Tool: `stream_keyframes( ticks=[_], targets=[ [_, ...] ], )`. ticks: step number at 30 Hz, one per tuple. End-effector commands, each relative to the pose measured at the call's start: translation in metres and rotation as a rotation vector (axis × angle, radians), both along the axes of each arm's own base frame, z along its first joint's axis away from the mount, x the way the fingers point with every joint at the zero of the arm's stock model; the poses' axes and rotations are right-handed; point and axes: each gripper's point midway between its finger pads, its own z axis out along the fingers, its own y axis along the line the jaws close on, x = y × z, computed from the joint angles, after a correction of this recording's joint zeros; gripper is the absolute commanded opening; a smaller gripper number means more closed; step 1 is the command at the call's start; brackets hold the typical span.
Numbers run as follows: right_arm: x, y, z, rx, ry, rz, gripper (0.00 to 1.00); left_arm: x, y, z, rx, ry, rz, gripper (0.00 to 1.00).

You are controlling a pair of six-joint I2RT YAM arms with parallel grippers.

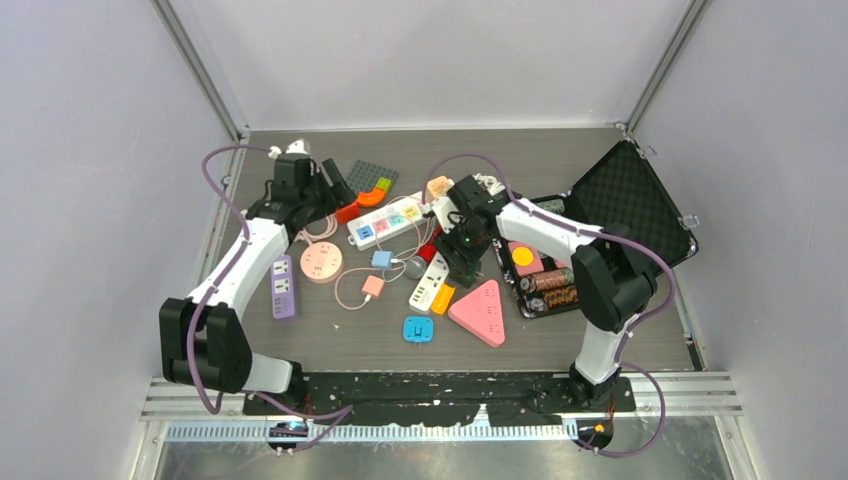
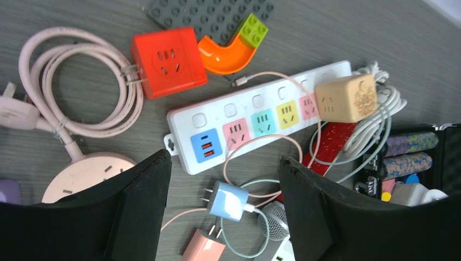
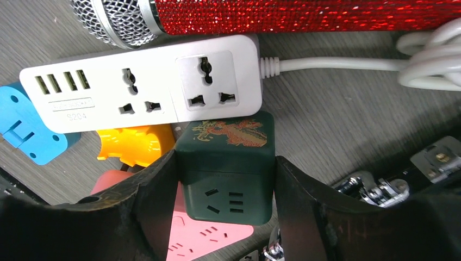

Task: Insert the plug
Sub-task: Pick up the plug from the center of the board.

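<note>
My right gripper (image 3: 224,163) is shut on a dark green cube adapter (image 3: 225,174) with a gold dragon print, both fingers pressed on its sides. The cube sits against the near edge of a white strip (image 3: 141,89) with USB ports and two universal sockets, and it overlaps a pink triangular socket (image 3: 201,236). In the top view this gripper (image 1: 462,262) is at mid table. My left gripper (image 2: 224,159) is open and empty above a red cube socket. A long white power strip (image 2: 255,122) with coloured sockets lies just beyond.
A red cube socket (image 2: 168,61), a beige cube (image 2: 346,98), a round pink socket (image 2: 81,174) and coiled cables crowd the left side. A red glitter microphone (image 3: 304,13) lies behind the white strip. An open black case (image 1: 630,195) stands at right. A purple strip (image 1: 283,287) lies at left.
</note>
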Motion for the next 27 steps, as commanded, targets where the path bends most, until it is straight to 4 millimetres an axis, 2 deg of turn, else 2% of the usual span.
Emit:
stream_keyframes(
  ticks=[1,8,16,21,27],
  targets=[
    [0.035,0.020,0.082,0.154,-0.251,-0.031,0.16,0.008,-0.006,0.054,-0.001,-0.138,-0.054,0.71],
    [0.052,0.027,0.162,0.330,-0.436,-0.100,0.16,0.004,-0.017,0.095,-0.004,-0.242,-0.156,0.71],
    [0.053,0.042,0.245,0.649,-0.547,-0.142,0.18,-0.007,-0.034,0.159,0.007,-0.426,-0.317,0.72],
    [0.046,0.054,0.291,0.855,-0.566,-0.160,0.18,-0.027,-0.053,0.202,-0.036,-0.567,-0.458,0.73],
    [0.037,0.063,0.353,1.120,-0.604,-0.179,0.19,-0.051,-0.065,0.237,-0.116,-0.686,-0.519,0.75]
  ],
)
